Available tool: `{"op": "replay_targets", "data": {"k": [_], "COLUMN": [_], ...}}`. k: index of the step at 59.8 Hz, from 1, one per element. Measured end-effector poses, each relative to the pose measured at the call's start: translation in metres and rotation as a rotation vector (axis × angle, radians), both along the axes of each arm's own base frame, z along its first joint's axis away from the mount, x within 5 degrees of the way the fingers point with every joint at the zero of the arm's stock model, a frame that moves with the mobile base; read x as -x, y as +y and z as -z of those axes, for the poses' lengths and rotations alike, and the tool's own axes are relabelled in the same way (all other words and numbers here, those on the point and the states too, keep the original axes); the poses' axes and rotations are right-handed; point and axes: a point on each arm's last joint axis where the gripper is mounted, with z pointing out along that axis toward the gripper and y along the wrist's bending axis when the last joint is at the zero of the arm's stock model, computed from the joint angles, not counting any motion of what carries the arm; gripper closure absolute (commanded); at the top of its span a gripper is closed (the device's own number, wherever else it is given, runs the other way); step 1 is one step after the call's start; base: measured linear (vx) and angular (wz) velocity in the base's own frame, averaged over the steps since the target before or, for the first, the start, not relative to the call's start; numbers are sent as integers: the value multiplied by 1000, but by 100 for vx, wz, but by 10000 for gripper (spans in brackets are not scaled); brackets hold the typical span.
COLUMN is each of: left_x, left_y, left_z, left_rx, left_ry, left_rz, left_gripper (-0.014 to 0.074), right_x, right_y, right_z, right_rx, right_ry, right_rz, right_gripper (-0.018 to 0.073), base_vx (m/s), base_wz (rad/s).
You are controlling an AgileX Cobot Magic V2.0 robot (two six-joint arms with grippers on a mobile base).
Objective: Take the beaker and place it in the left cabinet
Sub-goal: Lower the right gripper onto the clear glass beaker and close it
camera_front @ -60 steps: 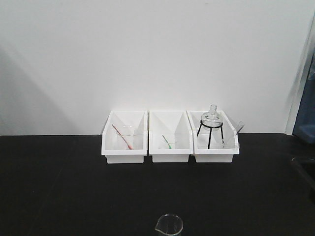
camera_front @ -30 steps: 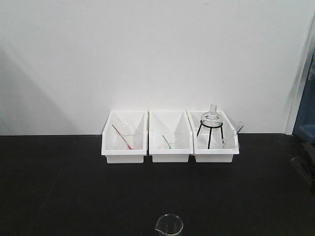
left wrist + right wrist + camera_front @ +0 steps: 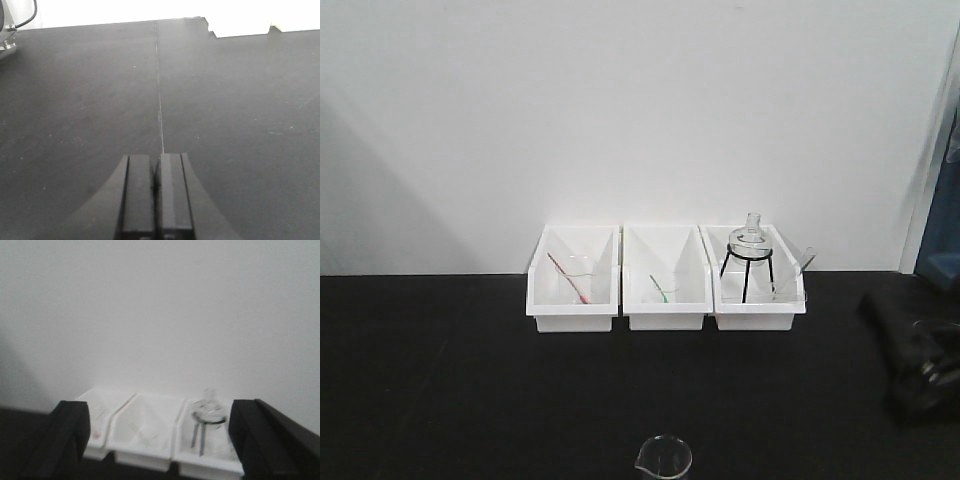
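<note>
Beaker (image 3: 663,458) is standing alone on the black table (image 3: 440,380), well in front of the bins (image 3: 666,278), cut by the front view's bottom edge, with bare table lying between them and to both sides. Left gripper (image 3: 156,195) is pressing its jaws together, empty; right gripper (image 3: 159,437) is gaping wide, facing the bins.

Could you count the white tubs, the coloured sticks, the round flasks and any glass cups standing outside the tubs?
White tubs: 3
Coloured sticks: 2
Round flasks: 1
Glass cups outside the tubs: 1
Total: 7
</note>
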Motion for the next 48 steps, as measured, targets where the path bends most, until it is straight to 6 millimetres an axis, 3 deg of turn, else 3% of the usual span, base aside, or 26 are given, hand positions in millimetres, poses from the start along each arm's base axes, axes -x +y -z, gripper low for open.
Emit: {"op": "replay_targets", "data": {"k": [8,16,23,35,48], "left_x": [0,0,0,0,0], "left_y": [0,0,0,0,0], "left_z": [0,0,0,0,0], "left_rx": [0,0,0,0,0], "left_ry": [0,0,0,0,0], "left_rz": [0,0,0,0,0], "left_gripper": [593,593,593,593,593], "right_x": [11,20,16,-9,-42], "right_y": [24,34,38,38,42], "right_z": [62,108,129,161,174], "right_rx": [117,134,98,87,93], "right_ry": [157,310,359,456,452], "right_rz": [-293,-460,-517,-502,-504], "right_gripper": [-4,-4,-4,-4,-4], "base_vx": [0,0,0,0,0], "base_wz": [0,0,0,0,0]}}
